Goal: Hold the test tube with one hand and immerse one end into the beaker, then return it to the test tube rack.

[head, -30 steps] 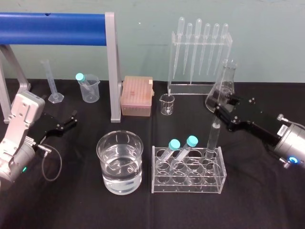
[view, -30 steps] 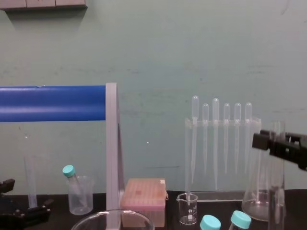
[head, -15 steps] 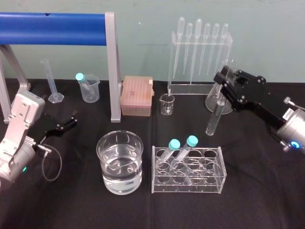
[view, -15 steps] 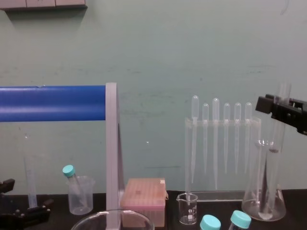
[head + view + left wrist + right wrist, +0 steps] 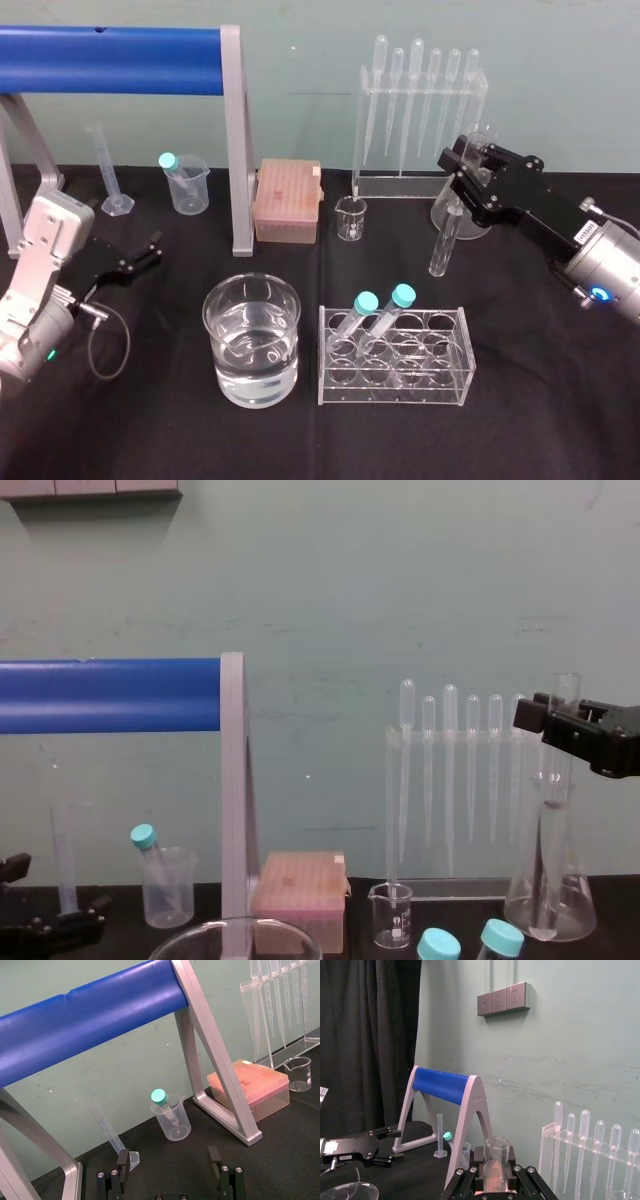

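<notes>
My right gripper (image 5: 462, 182) is shut on the upper part of the clear test tube (image 5: 443, 245). The tube hangs nearly upright in the air behind the acrylic test tube rack (image 5: 395, 388), its lower end clear of the rack. The right wrist view shows the test tube's open rim (image 5: 496, 1152) between the fingers, and the chest view shows the test tube (image 5: 548, 825) below the right gripper (image 5: 572, 732). The wide beaker (image 5: 217, 325), holding water, stands left of the rack. At the far left, my left gripper (image 5: 150, 250) rests open near the table, with nothing between its fingers (image 5: 122, 1160).
Two teal-capped tubes (image 5: 366, 302) lean in the rack. Behind the held tube are a conical flask (image 5: 478, 150), a pipette stand (image 5: 418, 100) and a small glass beaker (image 5: 350, 218). A pink tip box (image 5: 288, 200), blue-bar frame (image 5: 120, 47), plastic beaker (image 5: 187, 185) and graduated cylinder (image 5: 108, 170) stand further left.
The right gripper has lifted the test tube out of the rack's back right hole, then shifted it slightly left. The left arm has not moved.
</notes>
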